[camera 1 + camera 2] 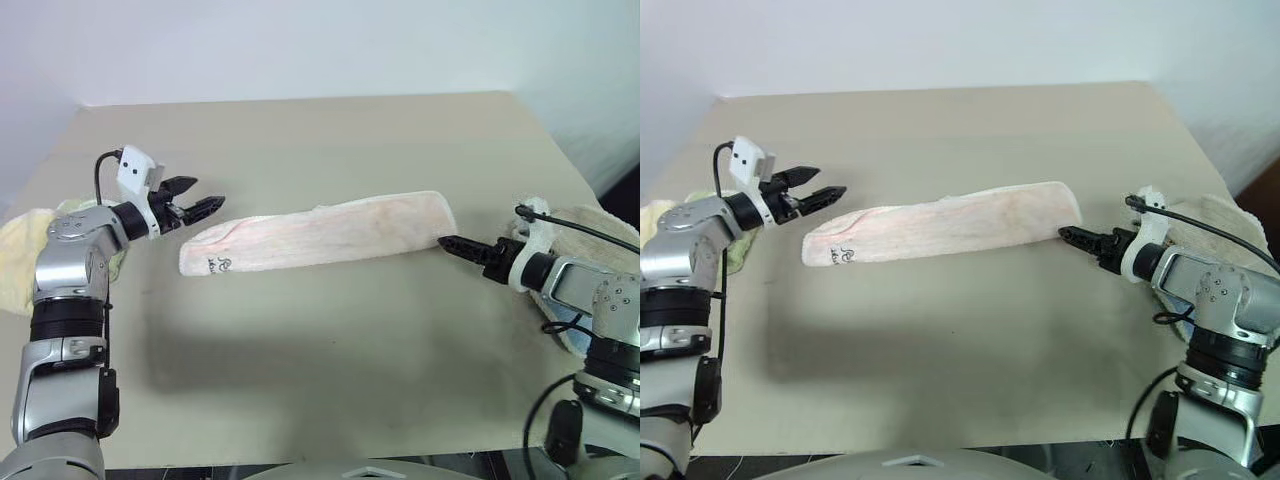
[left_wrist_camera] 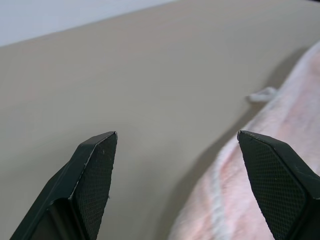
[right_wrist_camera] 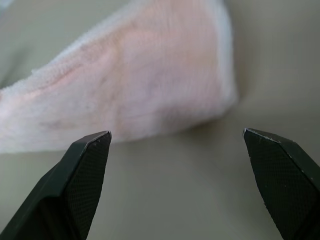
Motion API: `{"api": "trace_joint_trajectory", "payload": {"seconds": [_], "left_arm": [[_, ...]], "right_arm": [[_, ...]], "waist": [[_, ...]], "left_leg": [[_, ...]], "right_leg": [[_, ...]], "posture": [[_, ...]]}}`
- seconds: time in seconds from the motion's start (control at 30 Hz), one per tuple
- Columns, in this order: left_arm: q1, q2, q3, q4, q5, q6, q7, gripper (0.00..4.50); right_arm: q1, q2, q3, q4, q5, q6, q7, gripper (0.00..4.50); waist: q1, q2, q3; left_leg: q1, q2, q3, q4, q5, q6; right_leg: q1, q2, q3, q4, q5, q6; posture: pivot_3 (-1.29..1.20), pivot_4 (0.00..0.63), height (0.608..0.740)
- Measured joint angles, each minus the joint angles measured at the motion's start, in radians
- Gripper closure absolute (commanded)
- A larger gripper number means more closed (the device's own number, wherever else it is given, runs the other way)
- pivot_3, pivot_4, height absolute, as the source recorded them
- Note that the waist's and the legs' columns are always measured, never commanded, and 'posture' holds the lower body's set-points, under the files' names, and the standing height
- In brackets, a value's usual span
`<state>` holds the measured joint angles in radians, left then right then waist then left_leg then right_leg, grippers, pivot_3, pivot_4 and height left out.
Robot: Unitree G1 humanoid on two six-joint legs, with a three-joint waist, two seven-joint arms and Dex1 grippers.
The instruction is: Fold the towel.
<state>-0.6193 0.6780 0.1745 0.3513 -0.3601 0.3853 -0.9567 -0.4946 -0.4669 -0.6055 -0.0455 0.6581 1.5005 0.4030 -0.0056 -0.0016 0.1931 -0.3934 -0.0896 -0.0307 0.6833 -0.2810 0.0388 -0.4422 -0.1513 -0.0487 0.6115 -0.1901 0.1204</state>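
Observation:
The towel (image 1: 320, 232), pale pink terry folded into a long narrow strip, lies across the middle of the table with black scribble (image 1: 218, 265) at its left end. My left gripper (image 1: 208, 193) hovers open just off that left end, nothing between its fingers. In the left wrist view the towel's edge (image 2: 260, 190) and small loop (image 2: 262, 94) lie ahead of the right finger. My right gripper (image 1: 443, 241) sits low at the strip's right end. In the right wrist view its fingers are spread wide and empty, the towel's end (image 3: 150, 85) just ahead of them.
A fluffy yellow towel (image 1: 22, 250) lies at the table's left edge behind my left arm. A beige towel (image 1: 590, 222) lies at the right edge under my right arm. The tan table (image 1: 330, 380) has bare surface in front of and behind the strip.

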Motion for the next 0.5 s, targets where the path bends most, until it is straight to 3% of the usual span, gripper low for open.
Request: {"api": "trace_joint_trajectory", "payload": {"seconds": [0.27,0.5], "left_arm": [[0.084,-0.015,-0.012,-0.206,-0.094,0.104,-0.074,0.46],[0.168,-0.01,-0.045,-0.35,-0.146,0.181,-0.118,0.46]], "right_arm": [[-0.161,0.196,-0.246,0.078,-0.029,0.107,-0.218,0.08],[-0.256,0.273,-0.324,0.171,-0.068,0.04,-0.31,0.08]], "waist": [[-0.009,0.0,0.0],[-0.015,-0.001,-0.001]], "left_leg": [[0.0,0.0,0.001,-0.001,0.0,0.001],[0.002,0.0,0.002,-0.001,0.0,0.001]], "right_leg": [[-0.001,0.001,0.001,0.001,0.0,0.0],[0.0,0.001,0.002,0.001,0.0,0.0]], "posture": [[0.0,0.15,0.728],[0.0,0.15,0.728]]}}
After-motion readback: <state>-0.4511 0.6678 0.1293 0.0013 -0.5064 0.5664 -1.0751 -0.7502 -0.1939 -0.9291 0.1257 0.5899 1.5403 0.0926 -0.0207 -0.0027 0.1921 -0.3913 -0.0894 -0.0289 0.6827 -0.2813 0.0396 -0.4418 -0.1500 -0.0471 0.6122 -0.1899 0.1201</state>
